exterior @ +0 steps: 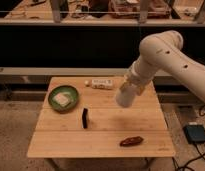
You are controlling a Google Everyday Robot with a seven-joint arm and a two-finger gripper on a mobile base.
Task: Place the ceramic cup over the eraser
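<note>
The ceramic cup (124,98), small, white and tapered, hangs in the air above the right half of the wooden table (101,131). My gripper (130,86), at the end of the big white arm, is shut on the cup's upper part, and the cup hides most of the fingers. The eraser (85,118), a thin black upright block, stands near the table's middle, to the left of the cup and lower down.
A green plate (63,91) holding a pale square piece sits at the table's left. A white printed bottle (102,83) lies at the back edge. A reddish-brown elongated object (131,141) lies front right. A dark device (197,134) rests on the floor at right.
</note>
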